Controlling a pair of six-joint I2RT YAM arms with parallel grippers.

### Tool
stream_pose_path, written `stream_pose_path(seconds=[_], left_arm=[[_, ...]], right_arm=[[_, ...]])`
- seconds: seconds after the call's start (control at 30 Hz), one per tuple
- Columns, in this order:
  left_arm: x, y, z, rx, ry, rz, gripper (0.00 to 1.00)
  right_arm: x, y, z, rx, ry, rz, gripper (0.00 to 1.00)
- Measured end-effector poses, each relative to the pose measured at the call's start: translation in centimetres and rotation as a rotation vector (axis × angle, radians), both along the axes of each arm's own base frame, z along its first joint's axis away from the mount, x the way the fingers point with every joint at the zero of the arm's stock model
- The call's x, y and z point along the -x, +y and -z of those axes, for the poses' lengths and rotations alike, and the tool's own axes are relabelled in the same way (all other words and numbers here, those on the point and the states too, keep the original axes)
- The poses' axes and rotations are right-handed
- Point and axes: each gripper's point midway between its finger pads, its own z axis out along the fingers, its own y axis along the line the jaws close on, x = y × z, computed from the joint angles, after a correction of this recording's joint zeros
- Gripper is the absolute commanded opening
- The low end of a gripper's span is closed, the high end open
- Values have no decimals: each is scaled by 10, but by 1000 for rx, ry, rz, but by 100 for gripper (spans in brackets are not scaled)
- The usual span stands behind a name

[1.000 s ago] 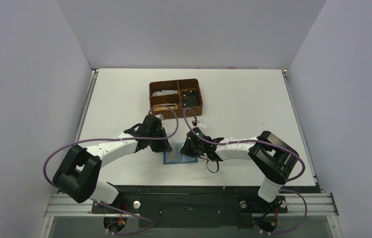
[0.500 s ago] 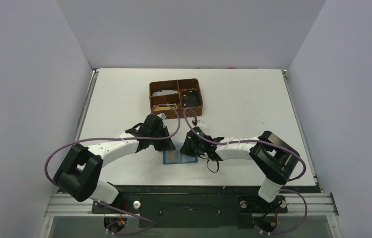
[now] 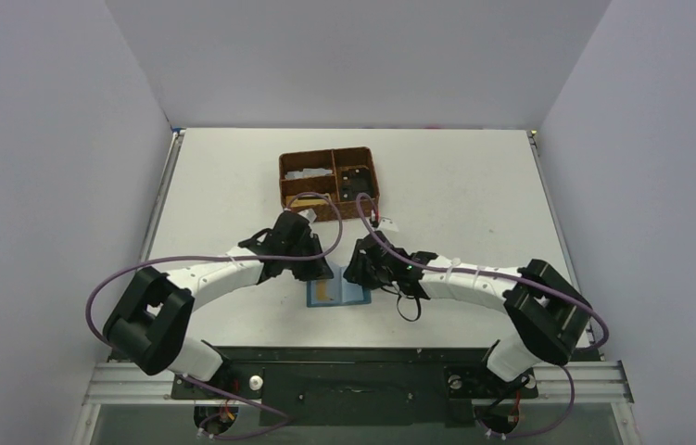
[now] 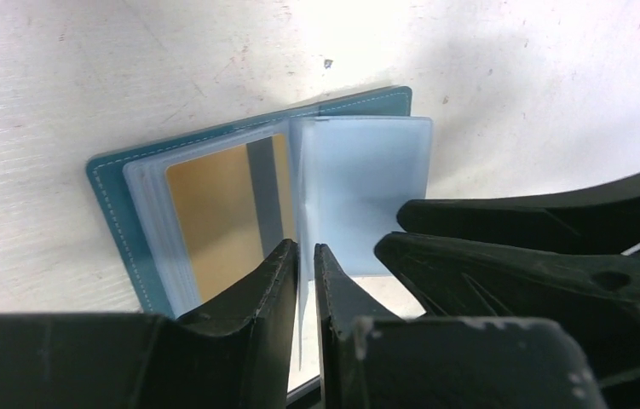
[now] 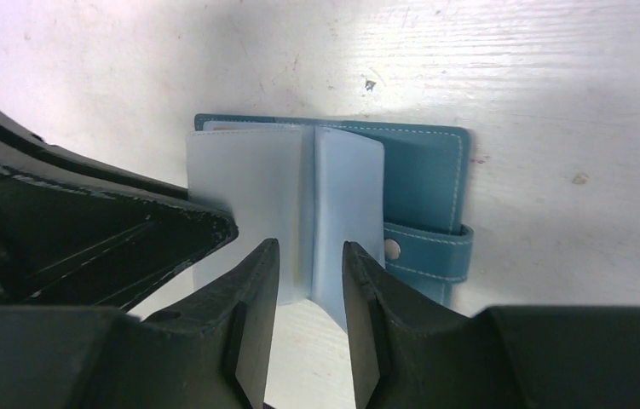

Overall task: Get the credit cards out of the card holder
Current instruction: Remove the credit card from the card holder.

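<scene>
The teal-blue card holder lies open on the table between both grippers. In the left wrist view its cover is spread flat and a tan-gold credit card shows in a clear pocket on the left half. My left gripper is shut on a thin pale-blue pocket page that stands up on edge. My right gripper is open, its jaws either side of the pocket pages near the spine. The snap tab sticks out to the right. No other cards show.
A brown woven compartment basket with small items stands behind the grippers, a white tag in front of it. The two grippers are almost touching over the holder. Grey walls close in the table on three sides.
The right arm's elbow has swung out to the right and its gripper has shifted slightly. A pocket page has been turned up, so the tan-gold card now shows in the top view.
</scene>
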Motion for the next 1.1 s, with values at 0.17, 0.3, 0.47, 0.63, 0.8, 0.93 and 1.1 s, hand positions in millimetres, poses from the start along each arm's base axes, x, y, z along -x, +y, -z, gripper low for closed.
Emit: stream_pose_path(seconds=[0.17,0.3,0.47,0.63,0.8,0.93,1.1], left_arm=[[1,-10,-3,6,-6,24,16],[3,-18,0,8,0,40,25],[4,-35,3,17,5,63,36],[5,-52,3,33,4,84,42],[4,-65,10,44,5,97,44],[3,-69,23,39,26,90,47],[-1,-75,24,63,17,87,47]], right_arm=[[-3,-13,-27,-2,-55,39,31],[-4,-23,-50,-20,-105,69,31],[0,-37,-57,-11,-125,92,31],[9,-55,-51,21,-119,110,31],[14,-66,-54,29,-124,128,31],[14,-68,-60,15,-137,141,31],[15,-72,-57,24,-133,146,31]])
